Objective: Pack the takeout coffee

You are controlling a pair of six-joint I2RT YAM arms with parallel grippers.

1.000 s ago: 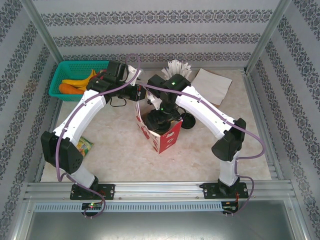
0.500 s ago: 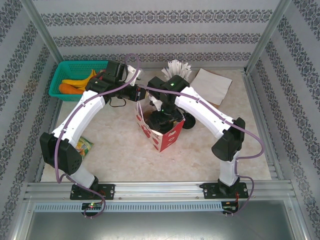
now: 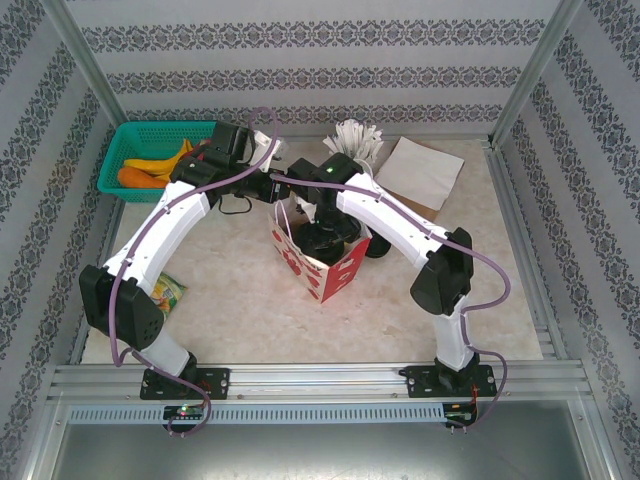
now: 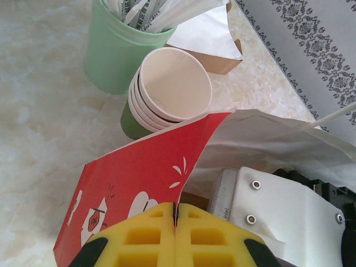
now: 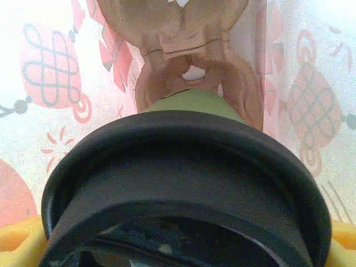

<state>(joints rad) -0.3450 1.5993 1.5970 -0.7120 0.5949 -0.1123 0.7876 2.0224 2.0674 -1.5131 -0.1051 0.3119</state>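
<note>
Shifted inward since the earlier frame, the right arm (image 3: pixel 400 215) is bent closer to the red-and-white paper bag (image 3: pixel 328 275), which is stood on a pale marbled table (image 3: pixel 250 310) enclosed by patterned walls (image 3: pixel 320 50). The bag's rim is pinched by the fully closed left gripper (image 4: pixel 176 219). Inside, a brown pulp tray (image 5: pixel 183 28) is laid on the bottom. Over one well, the green cup (image 5: pixel 192 103), capped with a black lid (image 5: pixel 183 178), is clasped by the widely spread right gripper (image 5: pixel 178 242), long axis upright, base pointed down.

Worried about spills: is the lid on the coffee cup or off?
On. In the right wrist view the black lid covers the top of the green cup.
</note>
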